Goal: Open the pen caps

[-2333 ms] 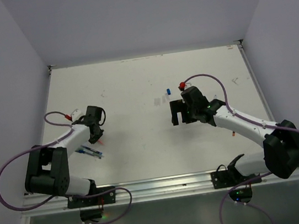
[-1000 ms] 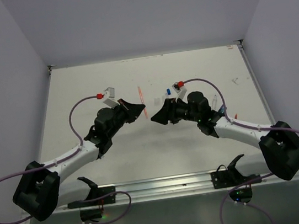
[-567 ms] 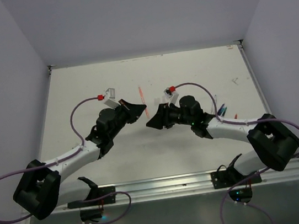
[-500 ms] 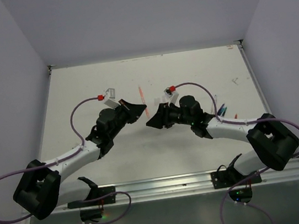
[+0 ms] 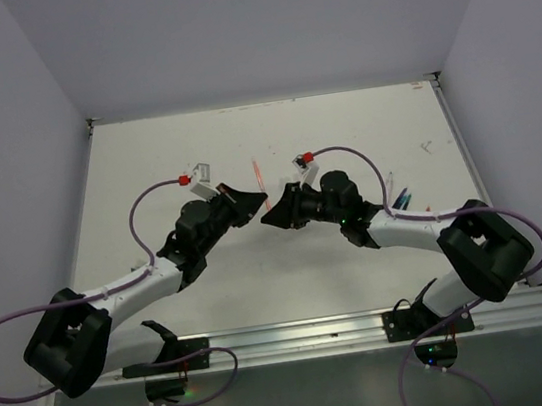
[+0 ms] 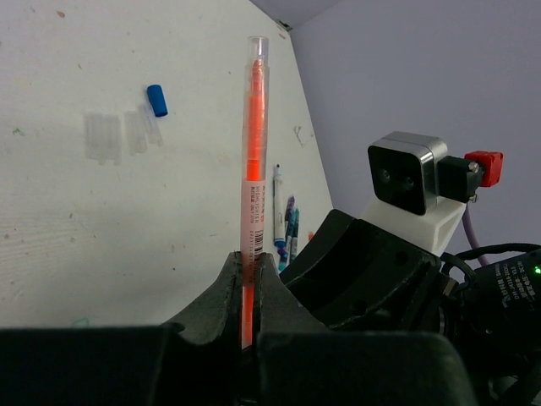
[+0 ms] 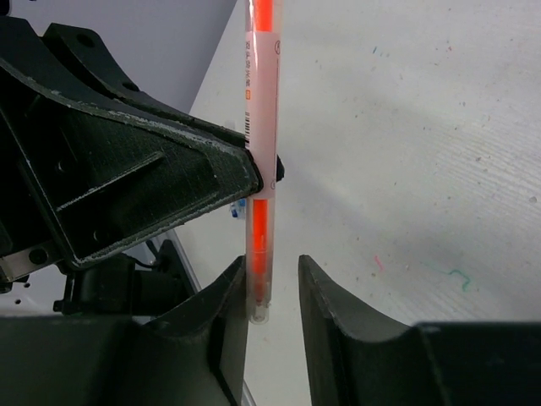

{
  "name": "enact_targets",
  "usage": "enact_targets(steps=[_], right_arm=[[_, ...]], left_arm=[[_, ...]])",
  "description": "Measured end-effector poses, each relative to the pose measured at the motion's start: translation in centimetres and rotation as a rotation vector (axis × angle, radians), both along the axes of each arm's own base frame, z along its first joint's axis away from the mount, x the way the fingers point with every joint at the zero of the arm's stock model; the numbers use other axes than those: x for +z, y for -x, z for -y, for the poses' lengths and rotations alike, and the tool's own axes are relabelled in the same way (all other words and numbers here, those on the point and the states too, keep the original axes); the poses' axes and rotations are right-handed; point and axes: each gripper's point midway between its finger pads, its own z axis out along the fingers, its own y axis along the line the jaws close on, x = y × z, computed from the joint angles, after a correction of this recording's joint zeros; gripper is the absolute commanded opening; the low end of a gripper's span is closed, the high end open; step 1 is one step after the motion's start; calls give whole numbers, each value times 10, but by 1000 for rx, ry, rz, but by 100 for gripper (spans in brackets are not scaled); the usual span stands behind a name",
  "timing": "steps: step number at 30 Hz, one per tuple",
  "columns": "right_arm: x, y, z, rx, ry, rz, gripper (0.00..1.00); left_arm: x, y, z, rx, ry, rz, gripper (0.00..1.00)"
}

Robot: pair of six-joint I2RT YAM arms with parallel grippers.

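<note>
Holding a slim, clear-barrelled orange plastic pen (image 6: pixel 253 169) up between both grippers.
The left gripper (image 6: pixel 247 279) is clamped tight on the pen's barrel. The right gripper (image 7: pixel 269 279) has its jaws apart, one on either side of the pen's near end in the right wrist view. A short blue cylindrical plastic cap (image 6: pixel 155 100) lies loose on the white tabletop (image 5: pixel 144 160), well apart from the pen.
</note>
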Motion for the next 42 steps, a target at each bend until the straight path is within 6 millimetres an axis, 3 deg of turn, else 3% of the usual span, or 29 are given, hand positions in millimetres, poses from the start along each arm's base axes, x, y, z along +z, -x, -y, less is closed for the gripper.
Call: enact_targets(steps=[5,6,7,8,12,16,19,24,26,28,29,30,37,42], right_arm=[[-1,0,-2,2,-8,-5,28],[-1,-1,-3,1,-11,-3,23],[0,-1,-3,1,-13,1,7],[0,-1,-3,2,-13,4,0],[-2,-1,-5,5,-10,-7,0],[-2,-1,-6,10,-13,-8,0],[-1,1,-7,25,-18,-8,0],[0,7,-8,57,-25,-15,0],[1,9,-9,68,-27,-16,0],[3,10,-10,79,-36,-15,0],[4,10,-10,80,-41,-15,0],[5,10,-10,80,-45,-13,0],[0,8,-8,65,-25,-21,0],[-13,6,-4,9,98,-1,0]], left_arm=[[-5,1,0,-3,-4,-7,0],[-5,1,0,-5,-4,-8,0],[-6,2,0,-7,-4,-8,0],[-6,2,0,-7,-5,-9,0],[-9,2,-1,-4,-10,-9,0],[-10,1,-3,-2,-38,11,33],[-11,0,-5,1,-81,30,45],[4,-9,-4,5,-120,84,45],[11,-12,-3,9,-131,106,40],[12,-13,-4,11,-142,111,29],[11,-14,-4,12,-150,112,10],[11,-15,-4,15,-153,110,0],[7,-21,-1,14,-176,89,0],[-7,-26,-4,60,-252,-9,0]])
